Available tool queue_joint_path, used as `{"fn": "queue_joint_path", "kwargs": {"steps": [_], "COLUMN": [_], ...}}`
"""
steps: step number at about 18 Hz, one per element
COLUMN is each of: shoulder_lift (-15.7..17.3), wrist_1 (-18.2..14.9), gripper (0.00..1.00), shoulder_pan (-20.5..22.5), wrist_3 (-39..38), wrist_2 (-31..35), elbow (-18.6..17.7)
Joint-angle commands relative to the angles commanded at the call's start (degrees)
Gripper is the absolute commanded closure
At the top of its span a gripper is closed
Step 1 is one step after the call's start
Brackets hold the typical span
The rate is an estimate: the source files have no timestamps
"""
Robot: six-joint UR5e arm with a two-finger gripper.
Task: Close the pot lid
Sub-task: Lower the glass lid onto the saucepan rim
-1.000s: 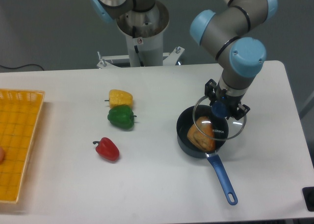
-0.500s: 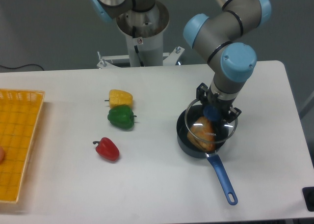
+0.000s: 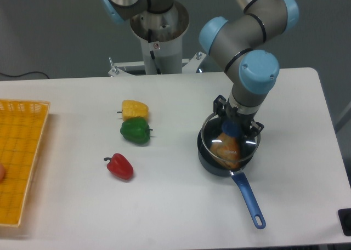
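Since a second ago we have swung left, end effector (image 3: 232,129) clamped on the lid (image 3: 230,141) knob, lid now almost centred above the pot (image 3: 205,157)

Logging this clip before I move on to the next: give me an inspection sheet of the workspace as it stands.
Surface: white table, no spills seen.
Job's things: pot holds an orange item; pot lid over it, seating unclear.
Clutter: yellow pepper, green pepper, red pepper; yellow basket at left edge.
Grippers: gripper shut on the lid's blue knob.
Cables: dark cable far left.
Surroundings: second robot base behind the table.
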Motion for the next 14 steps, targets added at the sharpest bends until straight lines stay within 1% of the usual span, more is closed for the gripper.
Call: {"fn": "queue_joint_path", "kwargs": {"steps": [4,9,14], "shoulder_lift": [-0.2,-0.4,-0.5], "wrist_1": [0.1,1.2,1.2], "gripper": [0.4,0.4,0.4], "shoulder_pan": [-0.1,-0.8,-0.8], "wrist_3": [-0.3,-0.9,-1.1], "wrist_2": [0.0,0.0,0.1], "elbow": [0.0,0.1,0.0]}}
